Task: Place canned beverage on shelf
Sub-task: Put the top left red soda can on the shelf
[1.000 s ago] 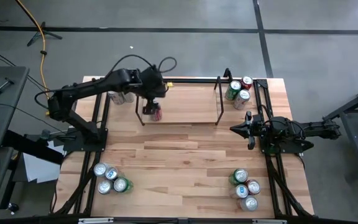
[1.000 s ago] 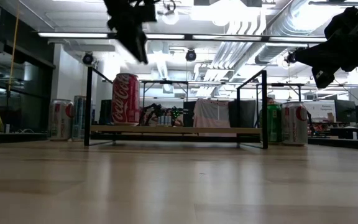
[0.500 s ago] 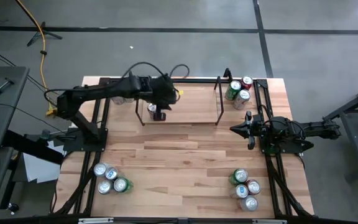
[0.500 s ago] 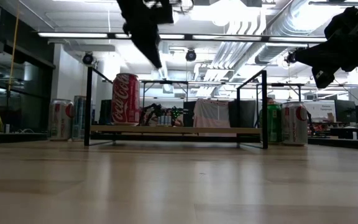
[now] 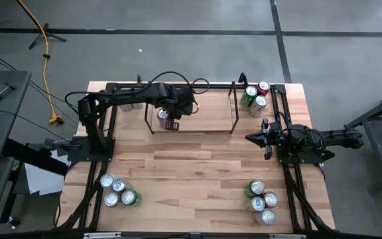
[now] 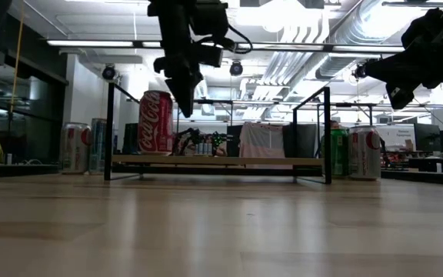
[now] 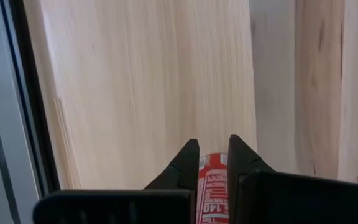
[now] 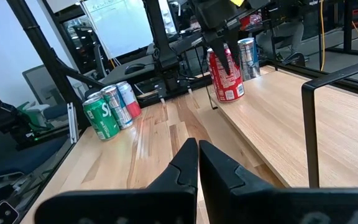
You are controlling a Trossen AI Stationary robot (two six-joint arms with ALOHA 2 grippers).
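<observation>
red can (image 6: pixel 156 121) sits upright on the shelf (image 5: pixel 192 124), left end | left hand (image 6: pixel 181 98) above it, fingers together, not gripping | right hand (image 5: pixel 253 138) parked at table's right edge, fingers together | placing looks done, only retreat left

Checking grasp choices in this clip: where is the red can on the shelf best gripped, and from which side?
Grip the red can across its round side wall, coming from above: it stands upright on the shelf, and the rack's rods leave the top open.
</observation>
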